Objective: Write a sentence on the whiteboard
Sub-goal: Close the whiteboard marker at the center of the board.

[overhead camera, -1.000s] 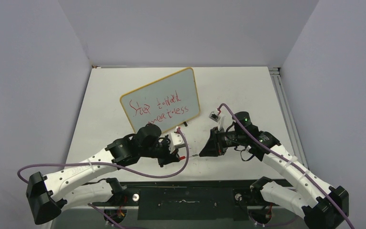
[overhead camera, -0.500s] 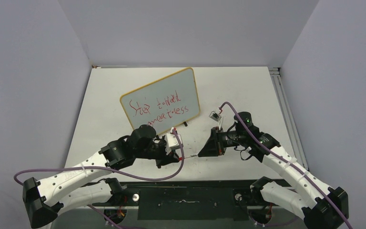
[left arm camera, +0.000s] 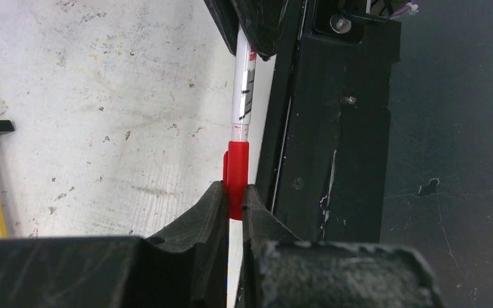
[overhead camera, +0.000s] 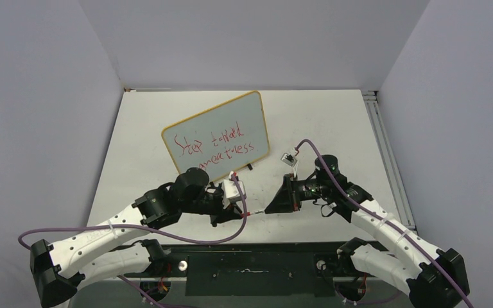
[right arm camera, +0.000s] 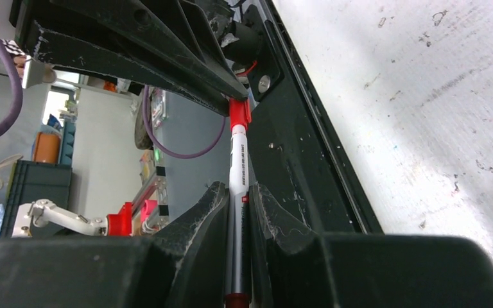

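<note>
Whiteboard [overhead camera: 231, 114] is on the table [overhead camera: 321, 128], beyond both arms, with the red sentence [overhead camera: 215, 146] written in two lines. Left gripper [left arm camera: 233, 192] is clamped on the red cap [left arm camera: 237, 168]. Right gripper [right arm camera: 237, 194] is clamped on the marker [right arm camera: 238, 160]. The cap sits on the marker's end; full seating cannot be confirmed. Risk: off-axis push jams the cap, or a narrow grip slips and drops the marker.

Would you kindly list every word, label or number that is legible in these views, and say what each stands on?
"Step toward" above "greatness": the sentence, red handwriting on the whiteboard; the letters are uneven, so this is a rough reading.
Small print on the marker barrel: too small and blurred to read.
Nothing else is legible.
</note>
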You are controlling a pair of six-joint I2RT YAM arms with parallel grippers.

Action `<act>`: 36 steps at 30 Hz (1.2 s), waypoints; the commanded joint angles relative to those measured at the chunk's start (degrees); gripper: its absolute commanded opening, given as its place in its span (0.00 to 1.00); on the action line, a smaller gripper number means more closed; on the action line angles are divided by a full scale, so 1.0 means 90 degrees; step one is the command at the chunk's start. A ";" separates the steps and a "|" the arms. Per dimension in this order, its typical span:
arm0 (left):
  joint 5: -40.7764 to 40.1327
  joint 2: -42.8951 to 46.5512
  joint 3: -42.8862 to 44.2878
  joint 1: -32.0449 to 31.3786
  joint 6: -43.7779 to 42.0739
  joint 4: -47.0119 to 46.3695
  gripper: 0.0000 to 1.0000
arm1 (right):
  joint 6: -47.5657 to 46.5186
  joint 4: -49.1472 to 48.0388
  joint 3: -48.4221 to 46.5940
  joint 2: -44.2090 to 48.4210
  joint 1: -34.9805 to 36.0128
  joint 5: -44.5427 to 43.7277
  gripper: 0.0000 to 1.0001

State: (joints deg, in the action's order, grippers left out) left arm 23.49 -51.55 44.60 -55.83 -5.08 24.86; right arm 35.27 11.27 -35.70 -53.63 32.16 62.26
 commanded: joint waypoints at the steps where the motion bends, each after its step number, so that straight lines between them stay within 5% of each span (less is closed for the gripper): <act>1: 0.0142 0.0060 0.0232 -0.0014 0.0038 -0.0684 0.00 | 0.0759 -0.1464 0.0453 0.0069 -0.0010 0.0385 0.05; 16: 0.0317 -0.0267 0.0521 0.0006 0.0225 -0.0944 0.00 | 0.1022 -0.1969 0.0694 0.0134 0.0128 0.0219 0.05; 21: 0.0118 -0.0013 0.0559 0.0252 0.0404 -0.0884 0.41 | 0.1057 -0.2061 0.0736 0.0203 0.0123 0.0150 0.05; 27: 0.0412 0.0293 0.0569 0.0733 0.0970 -0.1004 0.68 | 0.1119 -0.2154 0.0706 0.0291 0.0110 -0.0040 0.05; 36: 0.1123 0.0706 -0.0132 0.2243 0.3992 -0.2230 0.73 | 0.2246 -0.3740 0.0930 0.0786 0.0110 -0.0982 0.05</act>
State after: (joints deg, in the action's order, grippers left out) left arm 27.49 -46.92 46.24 -40.66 14.98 14.44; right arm 51.35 -11.77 -27.57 -49.01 32.82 58.48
